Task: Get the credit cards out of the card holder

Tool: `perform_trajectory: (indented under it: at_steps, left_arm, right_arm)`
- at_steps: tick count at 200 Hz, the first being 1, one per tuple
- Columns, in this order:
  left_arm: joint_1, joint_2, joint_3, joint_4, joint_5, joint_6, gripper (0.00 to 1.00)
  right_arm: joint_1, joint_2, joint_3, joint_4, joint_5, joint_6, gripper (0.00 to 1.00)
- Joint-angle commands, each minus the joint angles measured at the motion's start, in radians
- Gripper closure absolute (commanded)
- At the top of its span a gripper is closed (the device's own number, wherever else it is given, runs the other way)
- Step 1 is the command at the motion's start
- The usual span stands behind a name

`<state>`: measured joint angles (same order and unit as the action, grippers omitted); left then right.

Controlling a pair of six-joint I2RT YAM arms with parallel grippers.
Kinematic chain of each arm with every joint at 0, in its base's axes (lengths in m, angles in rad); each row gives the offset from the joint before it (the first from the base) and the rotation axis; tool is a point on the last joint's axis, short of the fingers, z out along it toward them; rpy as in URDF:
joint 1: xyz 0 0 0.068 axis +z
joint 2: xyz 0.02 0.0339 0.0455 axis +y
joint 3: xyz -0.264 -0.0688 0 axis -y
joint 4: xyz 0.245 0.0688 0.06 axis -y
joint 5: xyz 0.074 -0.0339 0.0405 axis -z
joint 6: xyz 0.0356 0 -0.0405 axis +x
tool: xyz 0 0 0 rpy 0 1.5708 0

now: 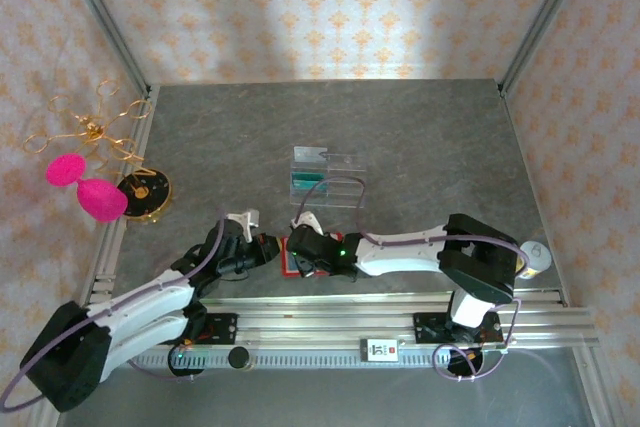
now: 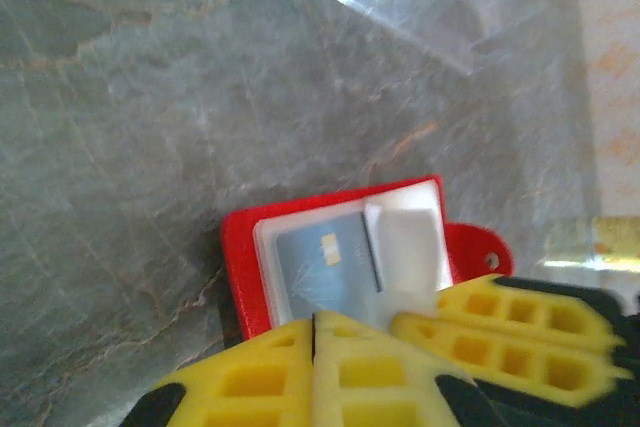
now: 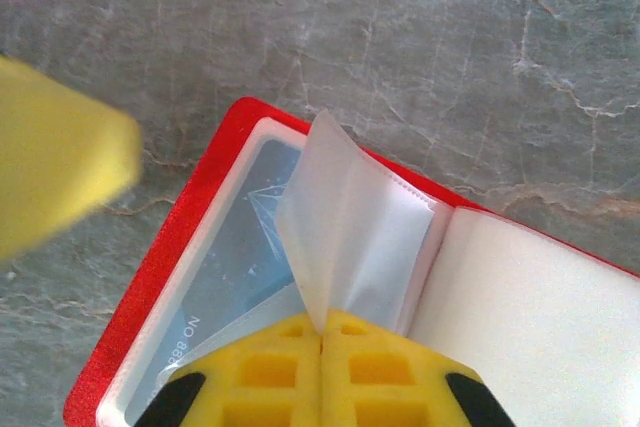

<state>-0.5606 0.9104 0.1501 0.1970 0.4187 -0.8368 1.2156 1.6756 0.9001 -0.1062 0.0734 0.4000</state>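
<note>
The red card holder lies open on the grey table, between my two grippers. A blue-grey credit card sits inside a clear sleeve on its left half. My right gripper is shut on a clear plastic sleeve page and holds it up off the card. My left gripper is shut with nothing visible between its yellow pads, at the near left edge of the card holder. A teal card stands in the clear tray.
The clear slotted tray stands just behind the card holder. A gold stand with pink ornaments is at the table's left edge. A small cylinder is at the right, and a metal rail runs along the near edge.
</note>
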Motion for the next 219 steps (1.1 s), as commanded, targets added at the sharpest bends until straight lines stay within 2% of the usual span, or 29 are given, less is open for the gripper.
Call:
perform_trajectory:
  at_steps: [1, 27, 50, 60, 87, 102, 126, 153, 173, 201, 219]
  left_arm:
    - [-0.027, 0.068, 0.041, 0.08, -0.016, 0.011, 0.97]
    - [-0.064, 0.14, 0.07, 0.104, -0.012, 0.02, 0.97]
    - [-0.092, 0.194, 0.105, 0.101, -0.008, 0.037, 0.97]
    - [-0.103, 0.223, 0.115, 0.107, 0.0, 0.039, 0.97]
    - [-0.14, 0.314, 0.149, 0.135, 0.031, 0.032, 0.96]
    - [-0.167, 0.353, 0.176, 0.159, 0.041, 0.02, 0.91]
    - [-0.225, 0.428, 0.247, 0.162, 0.039, 0.026, 0.81]
    - [-0.248, 0.559, 0.309, 0.151, 0.083, 0.034, 0.82]
    - [-0.246, 0.542, 0.314, 0.127, 0.062, 0.024, 0.81]
    - [-0.217, 0.373, 0.293, 0.038, -0.021, 0.031, 0.68]
    - [-0.187, 0.273, 0.267, -0.041, -0.04, 0.037, 0.65]
  right_arm:
    - [-0.004, -0.034, -0.025, 0.073, -0.005, 0.049, 1.0]
    - [-0.003, -0.042, -0.043, 0.101, -0.014, 0.07, 0.98]
    - [-0.003, -0.07, -0.067, 0.125, 0.0, 0.092, 0.67]
    - [-0.003, -0.102, -0.088, 0.129, 0.035, 0.106, 0.61]
    - [-0.005, -0.224, -0.151, 0.097, 0.19, 0.132, 0.6]
    - [-0.013, -0.296, -0.185, 0.069, 0.26, 0.154, 0.6]
    - [-0.035, -0.393, -0.246, 0.06, 0.279, 0.175, 0.61]
    - [-0.051, -0.44, -0.285, 0.051, 0.268, 0.195, 0.62]
    - [-0.069, -0.456, -0.302, 0.078, 0.181, 0.175, 0.64]
    - [-0.106, -0.437, -0.3, 0.137, -0.017, 0.114, 0.67]
    - [-0.111, -0.39, -0.259, 0.141, -0.118, 0.037, 0.67]
